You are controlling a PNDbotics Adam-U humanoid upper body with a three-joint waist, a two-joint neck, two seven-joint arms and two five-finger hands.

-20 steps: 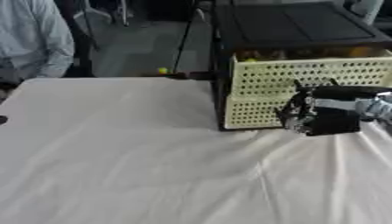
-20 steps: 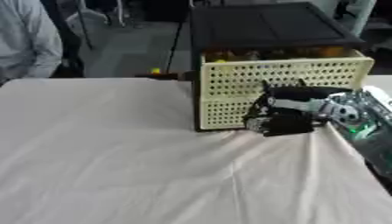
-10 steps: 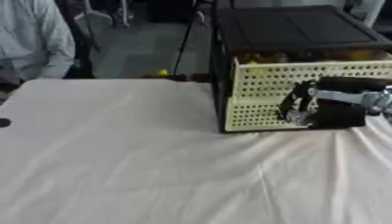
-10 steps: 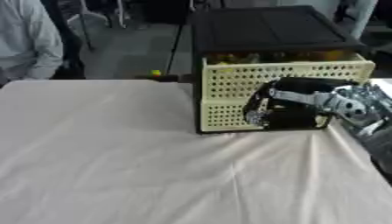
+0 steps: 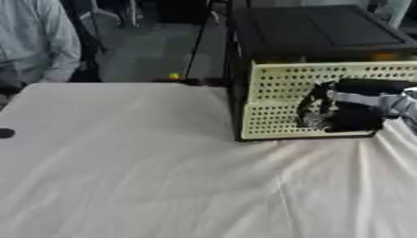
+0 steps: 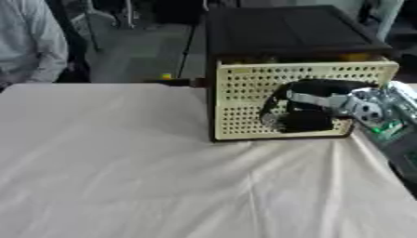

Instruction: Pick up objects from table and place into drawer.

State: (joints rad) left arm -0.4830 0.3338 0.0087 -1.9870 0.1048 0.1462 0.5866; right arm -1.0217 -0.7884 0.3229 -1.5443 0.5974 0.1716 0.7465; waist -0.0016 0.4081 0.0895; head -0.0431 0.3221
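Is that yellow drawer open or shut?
Slightly open: the drawer front stands forward of the black cabinet, with the right hand against it.

A wrinkled white cloth-covered table (image 5: 146,176) carried the things. A black cabinet with a cream perforated drawer front (image 6: 301,100) stood at its far right edge. The tip of the left hand hovered at the left edge of the view.

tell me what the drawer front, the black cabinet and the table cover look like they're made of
Drawer front: pale yellow with rows of small round holes, probably perforated plastic or painted metal; the look leaves it open.
Black cabinet: dark, flat, matte top and sides, likely plastic or coated metal.
Table cover: white cloth, soft creases and folds running across it, no shine.
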